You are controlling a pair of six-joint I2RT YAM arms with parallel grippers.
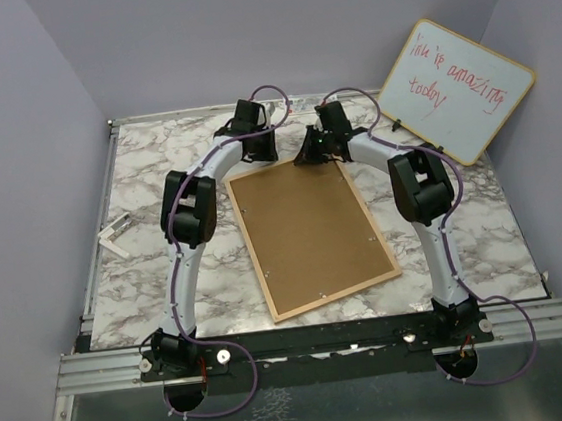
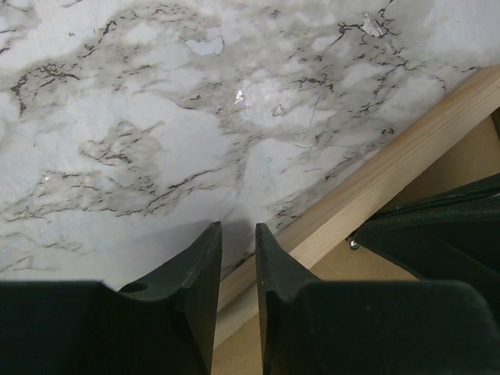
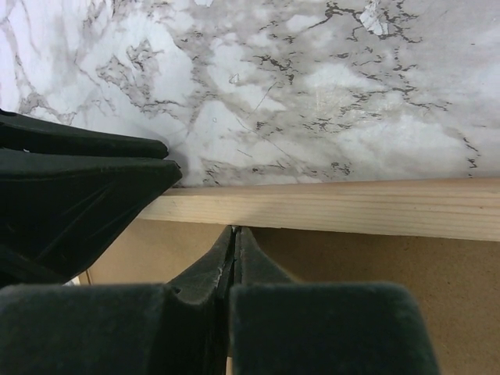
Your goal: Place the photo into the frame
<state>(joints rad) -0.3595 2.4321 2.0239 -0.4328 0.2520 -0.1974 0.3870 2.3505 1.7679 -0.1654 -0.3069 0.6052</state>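
The frame point(image 1: 309, 233) lies flat in the middle of the desk point(image 1: 137, 276), back side up. It is a long box shape, turned a little. Its edge is thin, pale wood. Inside the edge I see a plain brown back board point(image 3: 375, 281) with tiny shiny bits near its sides.

My left fingers point(image 2: 238, 230) are at the far edge of the frame. They are open just a little, with a thin gap between them, and they hold nothing. Through the gap I see the desk and the outer side of the wood edge.

My right fingers point(image 3: 234, 234) are close beside them, over the brown board just inside the frame's far edge. They are pressed tight together, and I see nothing between them.

A whiteboard point(image 1: 457, 89) with red writing leans behind the frame, to the right.
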